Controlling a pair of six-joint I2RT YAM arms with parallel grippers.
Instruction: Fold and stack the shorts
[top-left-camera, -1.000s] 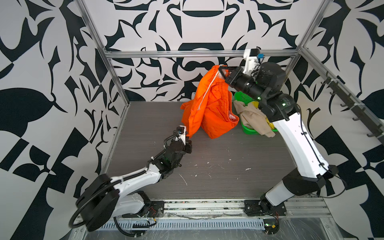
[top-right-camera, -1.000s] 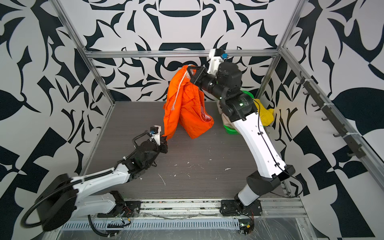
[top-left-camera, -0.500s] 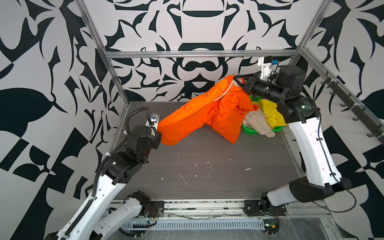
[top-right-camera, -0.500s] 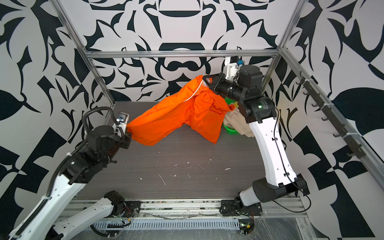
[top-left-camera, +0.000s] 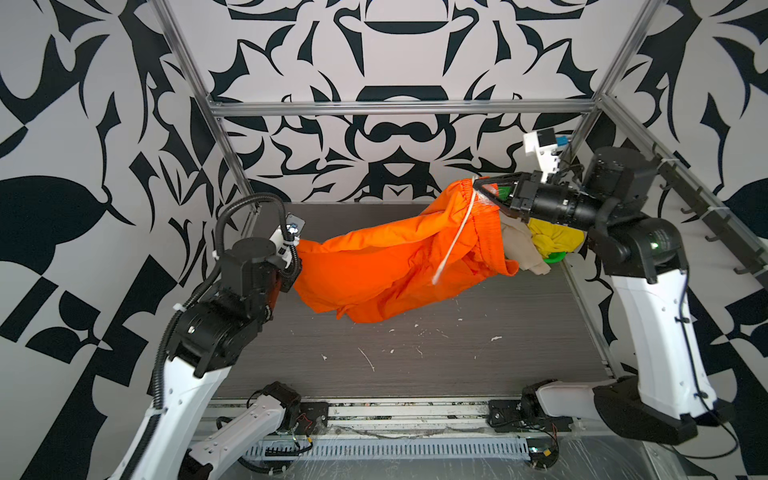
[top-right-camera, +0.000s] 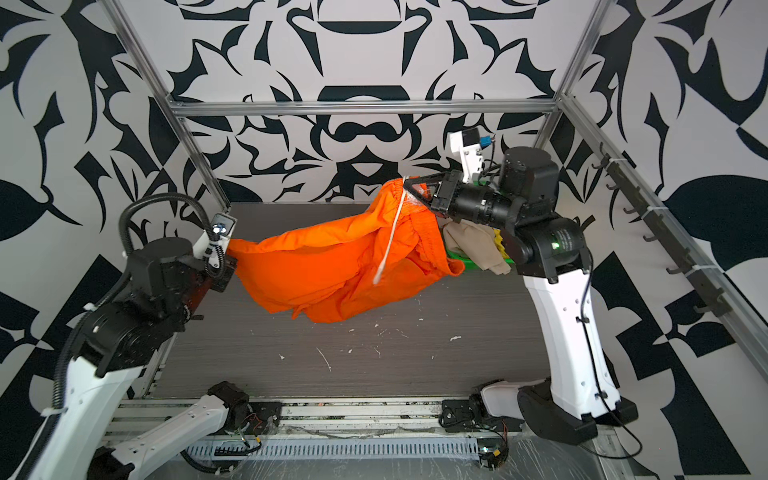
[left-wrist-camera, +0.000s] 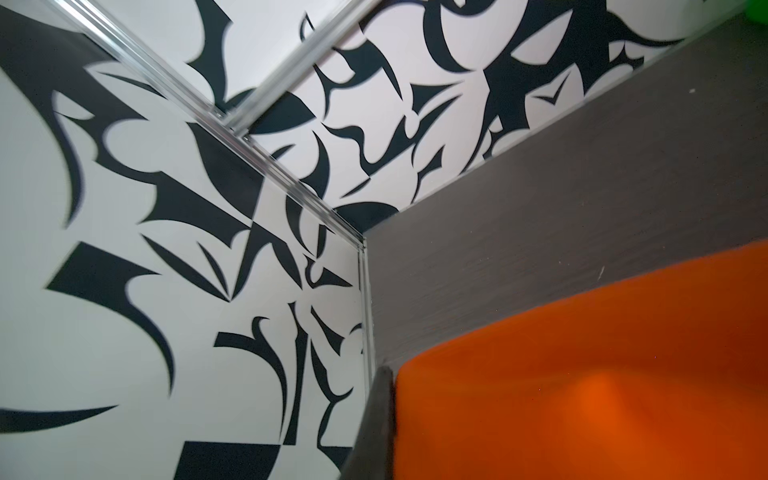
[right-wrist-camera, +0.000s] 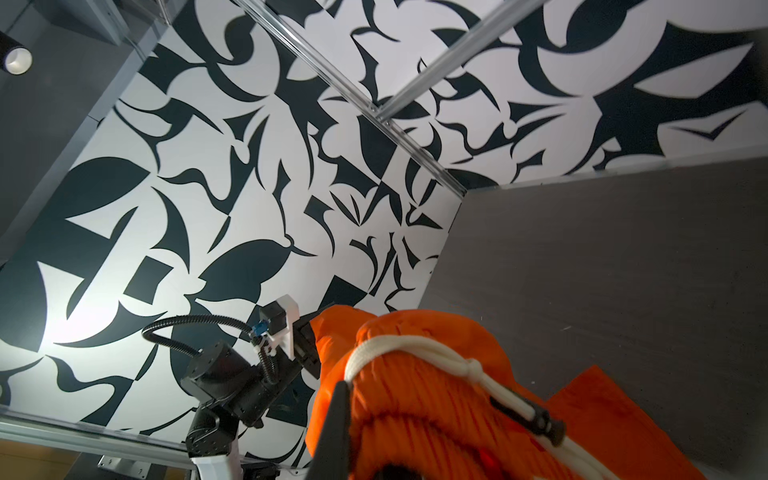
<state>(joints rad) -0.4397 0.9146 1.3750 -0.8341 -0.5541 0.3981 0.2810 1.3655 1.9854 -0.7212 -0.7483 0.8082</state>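
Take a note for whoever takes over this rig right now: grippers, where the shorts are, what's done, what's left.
Left gripper: shut on one end of the orange shorts.
Right gripper: shut on the orange shorts' waistband; white drawstring dangles.
The orange shorts hang stretched between both arms over the table.
Beige shorts and yellow shorts sit bunched in the green basket, far right.
Done: nothing folded or stacked.
Left: lay the orange pair flat, fold it, then fold the other two and stack.
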